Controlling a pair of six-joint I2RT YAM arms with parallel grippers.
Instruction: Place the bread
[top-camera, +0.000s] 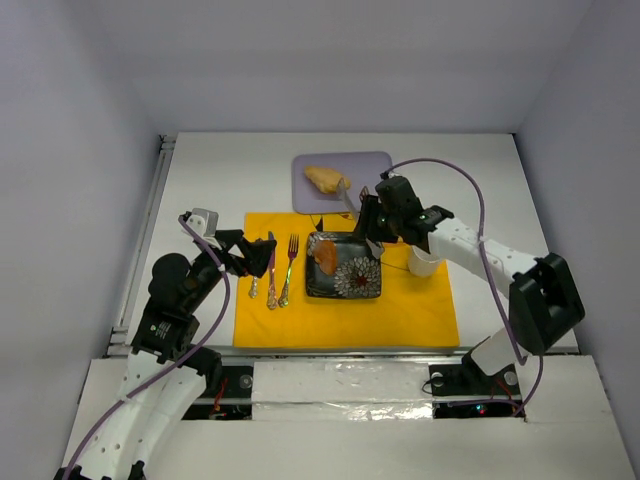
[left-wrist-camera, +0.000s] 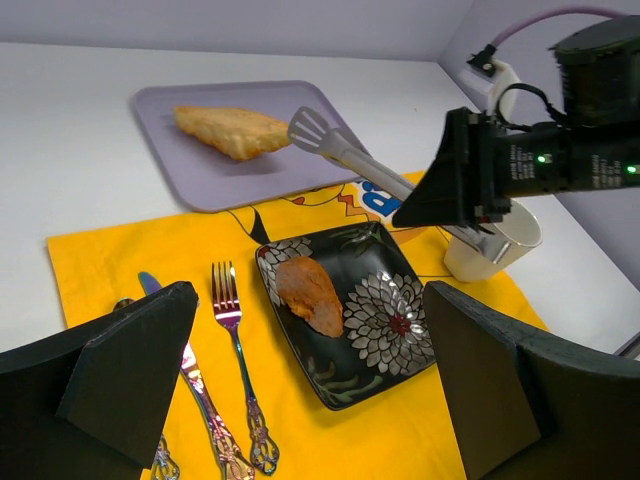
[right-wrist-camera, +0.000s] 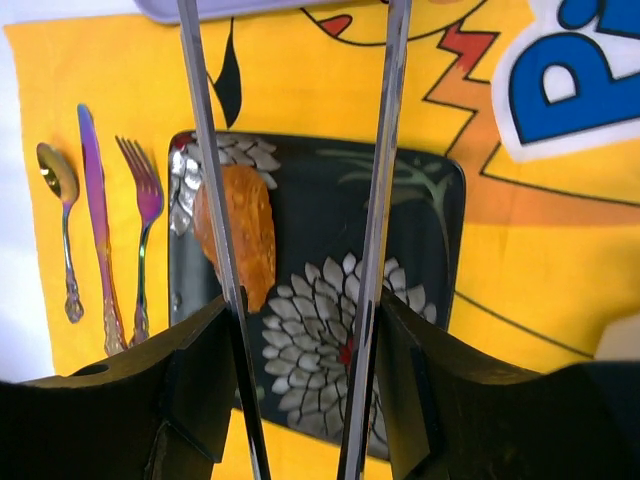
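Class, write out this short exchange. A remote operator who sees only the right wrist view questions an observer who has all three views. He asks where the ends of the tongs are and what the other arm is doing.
Operator: My view cuts off the far ends of the tongs. Where are they?
Observer: The tips of the tongs hang over the purple tray, close beside a bread piece lying on it.
Operator: And the other arm?
Observer: The left gripper hovers open over the cutlery.
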